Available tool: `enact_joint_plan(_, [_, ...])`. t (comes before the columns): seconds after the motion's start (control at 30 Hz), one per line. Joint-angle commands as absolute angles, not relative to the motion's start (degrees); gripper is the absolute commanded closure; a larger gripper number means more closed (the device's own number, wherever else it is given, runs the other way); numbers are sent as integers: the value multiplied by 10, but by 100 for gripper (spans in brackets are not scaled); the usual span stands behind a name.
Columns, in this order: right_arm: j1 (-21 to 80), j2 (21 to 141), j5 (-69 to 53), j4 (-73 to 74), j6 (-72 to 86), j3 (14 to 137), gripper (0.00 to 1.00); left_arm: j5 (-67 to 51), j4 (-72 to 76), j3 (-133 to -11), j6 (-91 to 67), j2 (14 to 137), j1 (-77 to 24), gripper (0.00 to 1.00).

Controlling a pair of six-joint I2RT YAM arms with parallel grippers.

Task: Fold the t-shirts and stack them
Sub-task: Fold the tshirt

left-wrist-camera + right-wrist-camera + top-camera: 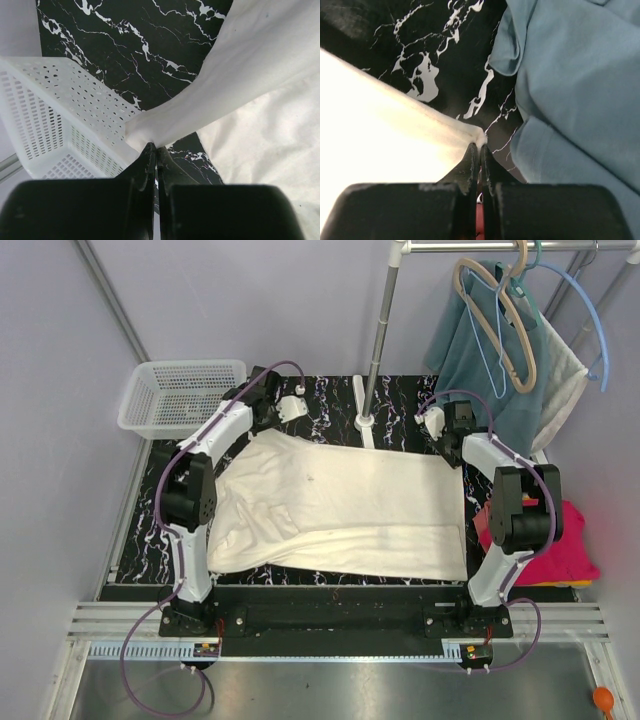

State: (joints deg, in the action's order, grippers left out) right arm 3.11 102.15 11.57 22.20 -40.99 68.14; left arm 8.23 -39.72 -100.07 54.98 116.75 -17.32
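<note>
Far corners of the shirt point(340, 510) were clamped in the left end effector point(154, 150) and right end effector point(480, 146). Seemingly pinched thinly, they could be pulled free under tension.

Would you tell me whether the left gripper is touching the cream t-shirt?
Touching. The left wrist view shows the left gripper shut on a corner of the cream t-shirt.

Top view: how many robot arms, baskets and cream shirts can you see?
2 arms: left arm, right arm
1 basket
1 cream shirt
Total: 4
</note>
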Motion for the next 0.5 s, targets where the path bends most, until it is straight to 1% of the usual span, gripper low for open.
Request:
enact_joint_plan(0.0, [32, 1034, 142, 213, -421, 718, 100, 120, -372, -1032, 542, 1174, -172, 100])
enact_joint_plan(0.17, [33, 1004, 134, 217, -417, 708, 100, 122, -369, -1022, 528, 1155, -172, 100])
enact_joint_plan(0.47, [43, 920, 135, 242, -412, 659, 100, 143, -363, -953, 520, 1078, -185, 100])
